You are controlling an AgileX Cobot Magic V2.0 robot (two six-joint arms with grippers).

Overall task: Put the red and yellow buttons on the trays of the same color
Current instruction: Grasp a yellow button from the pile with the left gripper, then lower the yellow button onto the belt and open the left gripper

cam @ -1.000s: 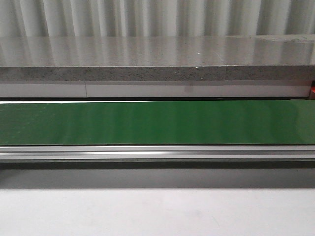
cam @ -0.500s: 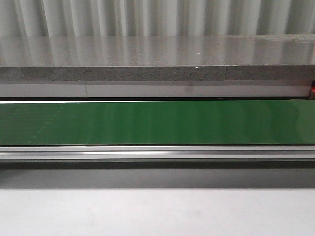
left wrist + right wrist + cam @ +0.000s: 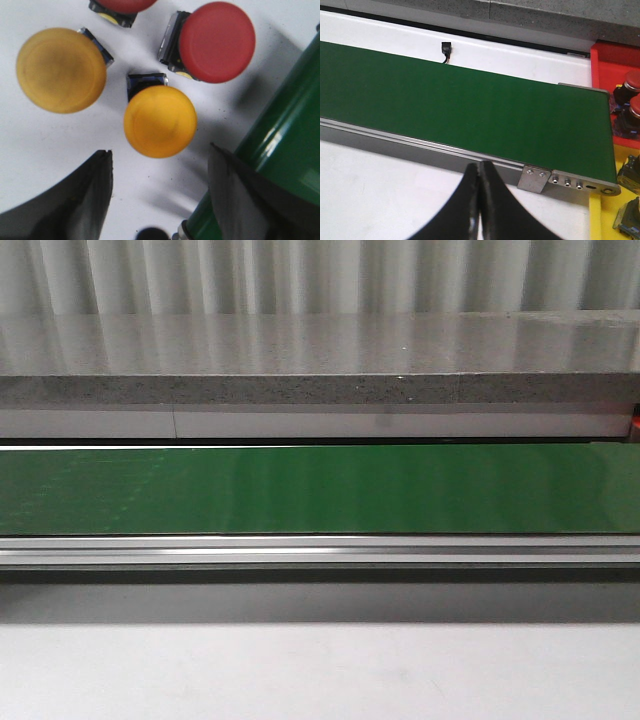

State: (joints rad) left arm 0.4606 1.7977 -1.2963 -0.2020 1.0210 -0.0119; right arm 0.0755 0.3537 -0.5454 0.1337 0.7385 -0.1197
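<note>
Worktop: white, matte (image 3: 45, 160); seen under both hands and as the pale strip nearest the cam in front view (image 3: 320, 670).
Belt: green conveyor (image 3: 320, 490) runs full width across front view, nothing on it; alu rail along its near edge (image 3: 320, 552). In rt wrist view the belt end, w/ a metal bracket (image 3: 535, 179), sits just ahead of the rt hand.
Room: grey speckled stone ledge (image 3: 320, 388) behind belt, ribbed pale wall (image 3: 320, 275) above it.
Left hand: (image 3: 159, 200) fingers spread apart, gripping nothing; dark pads either side of a gap.
Yellow button, near: (image 3: 160, 121) lies on worktop just ahead of the gap between lt fingers, black base poking out behind the cap. Not touched by either pad.
Yellow button, 2nd: (image 3: 61, 70) duller cap, further out to one side of lt hand.
Red button: (image 3: 217, 42) beyond the near yellow one, metal base showing; another red cap (image 3: 125, 5) cut off at frame edge.
Green cylinder: (image 3: 280, 150) glossy, close beside one lt finger; prob. the belt's end roller, can't confirm.
Right hand: (image 3: 481, 200) fingers pressed together, nothing between them; hangs over bare worktop short of the belt.
Red tray: (image 3: 610, 60) off to the side of rt hand past belt end, red buttons (image 3: 632, 80) in it.
Yellow tray: (image 3: 600, 215) beside it, nearer the rt hand; items in it partly cropped.
</note>
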